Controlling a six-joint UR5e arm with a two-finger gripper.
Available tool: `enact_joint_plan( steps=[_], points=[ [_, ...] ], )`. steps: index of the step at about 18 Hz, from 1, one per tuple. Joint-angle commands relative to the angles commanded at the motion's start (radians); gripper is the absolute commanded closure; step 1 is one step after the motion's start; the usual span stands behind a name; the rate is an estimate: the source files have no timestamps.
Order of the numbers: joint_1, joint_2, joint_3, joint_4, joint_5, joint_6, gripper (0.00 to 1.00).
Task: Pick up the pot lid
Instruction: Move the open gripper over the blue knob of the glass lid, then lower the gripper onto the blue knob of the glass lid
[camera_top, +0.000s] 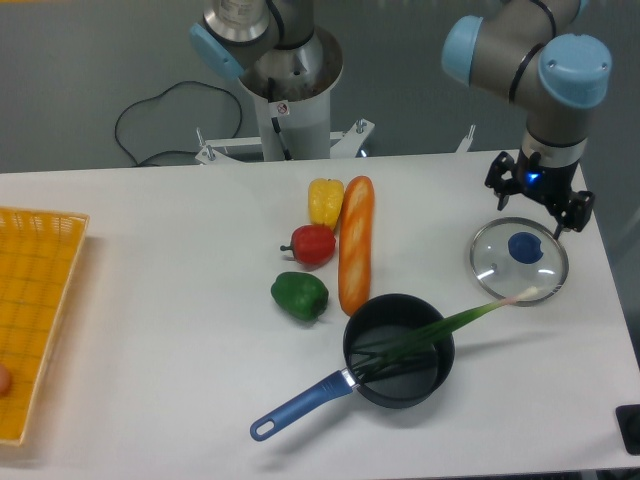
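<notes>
On a white table (160, 320), a black pan (400, 400) sits with its blue handle pointing toward the lower left. The pot lid (525, 248), clear with a blue knob, lies to the pan's upper right. Over the lid's upper part is the gripper (536, 208), its two fingers spread wide with nothing between them. A long green stalk (450, 325) runs from inside the pan to overlap the lid's lower edge. Above the pan is a long orange item (354, 265); to its left are green (300, 295), red (313, 244) and yellow (325, 202) vegetables.
</notes>
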Motion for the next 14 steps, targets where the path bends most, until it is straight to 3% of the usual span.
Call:
enact_joint_plan(
  steps=[2, 7, 14],
  points=[
    [0.020, -0.005, -0.029, 0.040, 0.000, -0.008, 0.00],
    [0.041, -0.013, -0.022, 0.046, 0.002, 0.000, 0.00],
    [0.057, -0.068, -0.006, 0.065, 0.005, -0.009, 0.00]
  ],
)
